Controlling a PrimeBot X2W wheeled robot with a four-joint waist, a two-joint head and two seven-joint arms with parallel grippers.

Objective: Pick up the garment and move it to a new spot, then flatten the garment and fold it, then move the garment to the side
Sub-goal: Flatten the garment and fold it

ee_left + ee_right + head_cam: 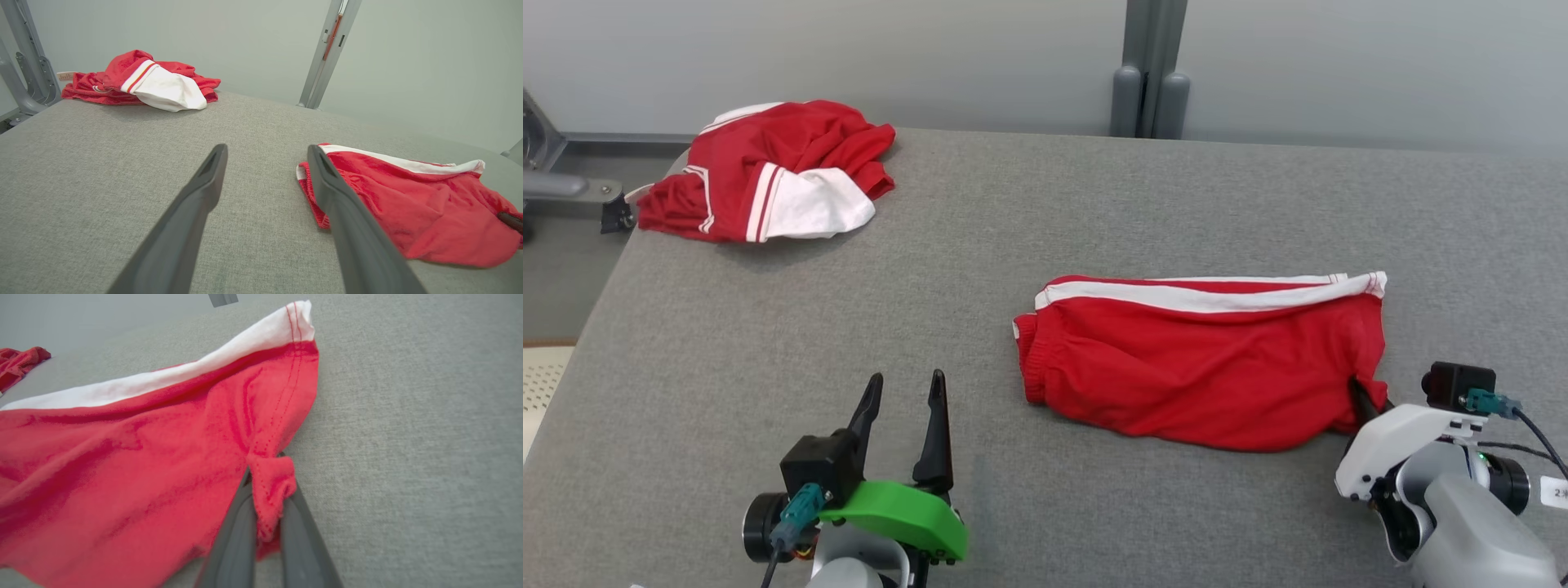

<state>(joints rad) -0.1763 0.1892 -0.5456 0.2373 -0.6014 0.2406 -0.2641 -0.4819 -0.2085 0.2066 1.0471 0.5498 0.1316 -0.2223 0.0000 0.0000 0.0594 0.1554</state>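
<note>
Nearest, at the lower edge of the head view, the left gripper (pixel 907 377) was held low over the grey table (pixel 1094 204), its jaws parted and nothing between them. To its right, the right gripper (pixel 266 498) was clenched on the near right hem corner of the red shorts (pixel 1201 367), with a bunched tuck of cloth pinched between the fingers.

The shorts were spread across the right middle of the table, the elastic waistband towards the left and the white stripe along the far edge. They were laid fairly flat, though soft wrinkles were seen across the body. By that, the pick-up and the move to a new spot were judged done and the flattening well advanced. Whether a first fold had been made could not be told. The rest of the folding and the move to the side were judged to remain.

Farther off, at the far left corner, a crumpled red-and-white garment (pixel 768 171) was heaped. Both pieces were laid straight on the table surface, not in any bin or basket.
</note>
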